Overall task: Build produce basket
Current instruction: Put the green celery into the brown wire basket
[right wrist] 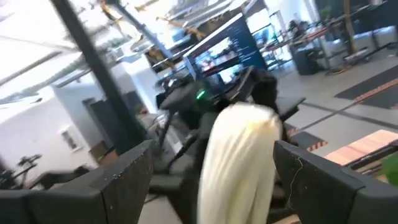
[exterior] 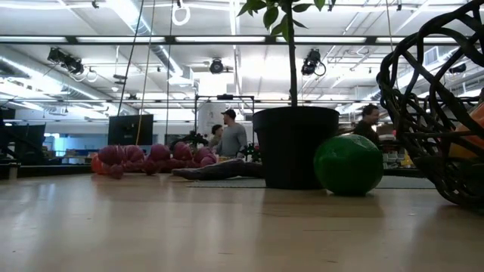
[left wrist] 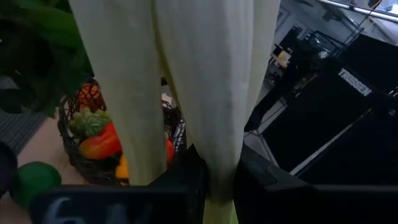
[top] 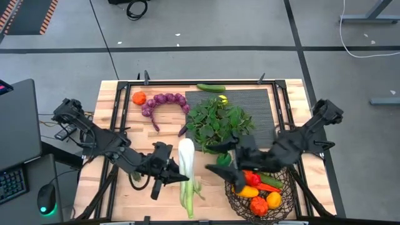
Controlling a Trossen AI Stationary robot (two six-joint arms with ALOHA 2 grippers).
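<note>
My left gripper (top: pixel 177 174) is shut on the leek (top: pixel 186 159), a pale stalk with green leaf ends (top: pixel 187 201). No leek shows on the tabletop in the low view, so it looks lifted clear. My right gripper (top: pixel 212 167) is open just right of the leek. In its wrist view its fingers stand on either side of the leek's white end (right wrist: pixel 239 155) without touching. The wire basket (top: pixel 284 187) sits at the near right and holds a red chili (top: pixel 253 178), an orange tomato (top: pixel 259 205) and yellow pieces. A lime (top: pixel 224 159) lies beside it. My left gripper pinches the leek between its two fingers about mid-length, where the white stalk turns green (left wrist: pixel 214 177). The fingers come level from the table's left and lie across the stalk. The leek appears clear of the table, running near to far.
The potted plant (top: pixel 215 122) stands on the black ribbed mat (top: pixel 262 103), just beyond both grippers. Purple onions (top: pixel 164 100), an orange tomato (top: pixel 139 97) and a cucumber (top: pixel 210 87) lie along the far edge. People stand in the room behind (exterior: pixel 231 136).
</note>
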